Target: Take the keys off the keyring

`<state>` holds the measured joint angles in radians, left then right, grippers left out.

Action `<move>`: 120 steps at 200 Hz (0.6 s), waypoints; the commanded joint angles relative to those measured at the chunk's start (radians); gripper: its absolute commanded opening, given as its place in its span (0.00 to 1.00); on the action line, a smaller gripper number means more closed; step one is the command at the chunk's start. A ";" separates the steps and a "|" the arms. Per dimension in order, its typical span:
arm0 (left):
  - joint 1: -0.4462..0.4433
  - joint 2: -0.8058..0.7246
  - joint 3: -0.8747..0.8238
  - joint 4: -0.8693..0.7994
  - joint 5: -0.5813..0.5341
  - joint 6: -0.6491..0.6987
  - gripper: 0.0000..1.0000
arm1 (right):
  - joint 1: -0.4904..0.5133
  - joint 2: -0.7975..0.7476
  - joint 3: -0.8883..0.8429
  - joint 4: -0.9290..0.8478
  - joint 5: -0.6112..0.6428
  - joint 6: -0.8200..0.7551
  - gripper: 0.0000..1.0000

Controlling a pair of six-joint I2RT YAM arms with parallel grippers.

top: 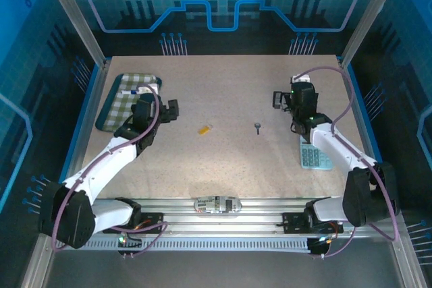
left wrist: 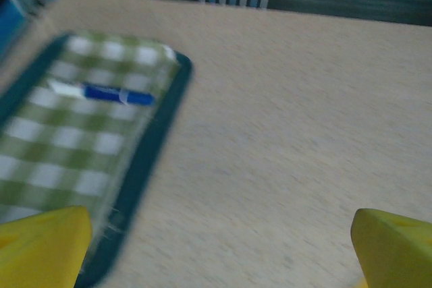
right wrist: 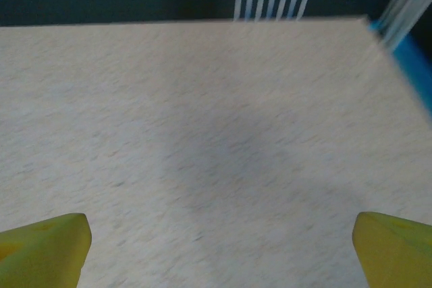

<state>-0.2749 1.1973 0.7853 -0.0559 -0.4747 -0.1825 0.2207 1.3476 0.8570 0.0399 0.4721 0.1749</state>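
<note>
Left fingers (left wrist: 40, 247) wide, empty | right fingers (right wrist: 40, 244) wide, empty | both cropped; tray (left wrist: 160, 133) blurred

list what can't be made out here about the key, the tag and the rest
- Tiny dark-grey metal key, top view: too small to see its teeth.
- Small yellow-orange tag with silvery end, top view: too small to tell if a ring is on it.
- Blue-and-white pen-like stick on green checked cloth, left wrist view: blurred, type unclear.
- Pale teal keypad, top view: partly covered by the right arm.
</note>
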 commanded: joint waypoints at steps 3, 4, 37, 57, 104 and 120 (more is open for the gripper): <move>0.089 0.009 -0.112 0.132 -0.100 0.122 0.99 | 0.001 0.049 -0.140 0.220 0.207 -0.189 1.00; 0.092 0.010 -0.119 0.140 -0.097 0.119 0.99 | 0.001 0.050 -0.147 0.238 0.209 -0.189 1.00; 0.137 0.094 -0.298 0.489 -0.029 0.119 0.99 | -0.030 0.094 -0.331 0.574 0.048 -0.181 1.00; 0.137 0.206 -0.388 0.821 0.029 0.209 0.99 | -0.035 0.159 -0.427 0.813 -0.029 -0.217 1.00; 0.148 0.396 -0.551 1.331 0.151 0.254 0.99 | -0.197 0.164 -0.521 0.911 -0.454 -0.154 1.00; 0.167 0.381 -0.449 1.122 0.102 0.219 0.99 | -0.177 0.179 -0.457 0.821 -0.419 -0.166 1.00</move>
<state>-0.1341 1.5978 0.2417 0.9882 -0.3809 0.0360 0.0391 1.5303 0.3145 0.8463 0.1669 0.0067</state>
